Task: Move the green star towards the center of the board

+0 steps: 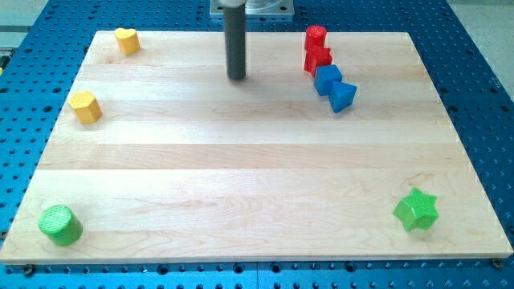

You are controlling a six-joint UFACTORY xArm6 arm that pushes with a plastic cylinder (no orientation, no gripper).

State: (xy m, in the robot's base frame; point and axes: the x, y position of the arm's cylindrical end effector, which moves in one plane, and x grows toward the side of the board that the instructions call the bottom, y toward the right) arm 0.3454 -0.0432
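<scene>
The green star lies near the board's bottom right corner. My tip is the lower end of the dark rod, touching down near the board's top middle. It is far from the green star, up and to the view's left of it, with bare wood between them. No block touches the tip.
The wooden board rests on a blue perforated table. A green cylinder sits bottom left. A yellow heart and a yellow block sit at left. A red cylinder, red block, blue block and blue triangle cluster top right.
</scene>
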